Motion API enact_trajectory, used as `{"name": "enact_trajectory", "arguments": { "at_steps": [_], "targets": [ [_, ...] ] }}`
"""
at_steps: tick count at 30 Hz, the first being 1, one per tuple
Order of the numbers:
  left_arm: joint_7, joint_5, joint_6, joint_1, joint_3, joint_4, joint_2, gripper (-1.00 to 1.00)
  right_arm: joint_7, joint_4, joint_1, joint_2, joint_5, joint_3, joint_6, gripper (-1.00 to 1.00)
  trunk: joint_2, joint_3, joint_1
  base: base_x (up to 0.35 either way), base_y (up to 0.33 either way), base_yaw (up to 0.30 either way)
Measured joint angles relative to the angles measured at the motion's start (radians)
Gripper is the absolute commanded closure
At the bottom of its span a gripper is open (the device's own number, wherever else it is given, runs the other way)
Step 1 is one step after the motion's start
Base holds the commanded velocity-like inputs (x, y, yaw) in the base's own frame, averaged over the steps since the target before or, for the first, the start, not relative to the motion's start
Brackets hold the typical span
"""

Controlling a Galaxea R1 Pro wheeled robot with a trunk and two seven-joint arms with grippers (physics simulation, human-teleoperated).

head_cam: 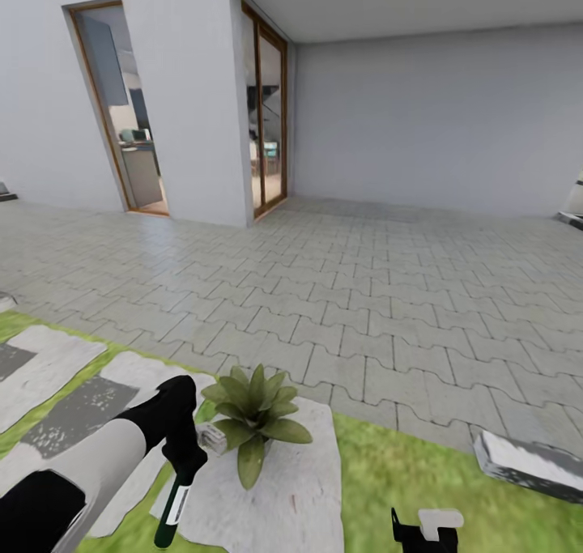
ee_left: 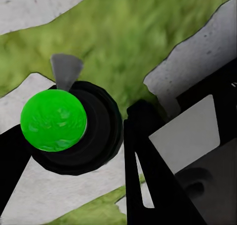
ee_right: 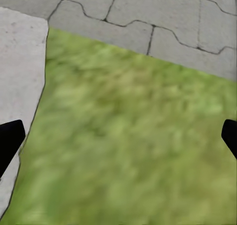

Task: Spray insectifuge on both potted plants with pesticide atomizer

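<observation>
Grey interlocking paving [head_cam: 389, 294] runs to white walls [head_cam: 437, 116] — two wood-framed doorways [head_cam: 121, 108].

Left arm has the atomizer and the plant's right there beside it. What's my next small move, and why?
Probably swing the left gripper so the pesticide atomizer points at the potted plant, then spray. The atomizer hangs from the closed jaws pointing down at the stepping stone, beside the plant rather than aimed at it, and I can see no whitish specks on the leaves yet.
</observation>
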Motion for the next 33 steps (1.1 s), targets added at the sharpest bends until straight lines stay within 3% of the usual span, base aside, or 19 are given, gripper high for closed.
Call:
{"name": "enact_trajectory", "arguments": {
  "at_steps": [7,10,12,13,14,16,19,27,33],
  "targets": [
    [0.0,0.0,-0.001,-0.002,0.0,-0.001,-0.002,1.0,-0.002,0.0,0.0,0.0,-0.001,0.0,0.0,-1.0,0.0,0.0,0.001,0.098,0.0,0.0],
    [-0.01,0.0,-0.002,-0.025,-0.01,0.0,-0.015,1.0,-0.002,0.0,0.0,0.0,-0.001,-0.001,0.0,-1.0,0.0,0.0,0.001,0.003,0.0,0.0],
    [-0.088,0.0,-0.003,-0.076,-0.067,0.001,-0.019,1.0,-0.002,0.0,0.0,0.0,-0.001,-0.001,0.0,-1.0,0.0,0.0,0.001,0.0,0.0,0.0],
    [-0.165,0.0,-0.004,-0.104,-0.134,0.0,-0.02,1.0,-0.002,0.0,0.0,0.0,-0.001,-0.001,0.0,-1.0,0.0,0.0,0.0,0.0,0.0,0.0],
    [-0.212,0.0,-0.005,-0.118,-0.184,0.0,-0.02,1.0,-0.002,0.0,0.0,0.0,-0.001,-0.001,0.0,-1.0,0.0,0.0,0.001,0.0,0.0,0.0],
    [-0.303,-0.001,-0.004,-0.133,-0.319,0.0,-0.02,1.0,-0.002,0.0,0.0,0.0,-0.001,-0.001,0.0,-1.0,0.0,0.0,0.001,0.0,0.0,0.0],
    [-0.331,-0.001,-0.004,-0.131,-0.373,0.0,-0.018,1.0,-0.002,0.0,0.0,0.0,-0.001,0.0,0.0,-1.0,0.0,0.0,0.001,0.0,0.0,0.0],
    [-0.332,-0.002,-0.005,-0.121,-0.382,0.007,0.012,1.0,-0.001,0.0,0.0,0.001,-0.001,0.001,0.0,-1.0,0.0,0.0,0.001,0.0,0.0,0.0],
    [-0.319,-0.002,-0.007,-0.101,-0.378,0.045,0.016,1.0,-0.001,0.0,0.0,0.002,-0.002,0.001,0.0,-1.0,0.0,0.0,0.001,0.0,0.0,0.0]
  ]
}}
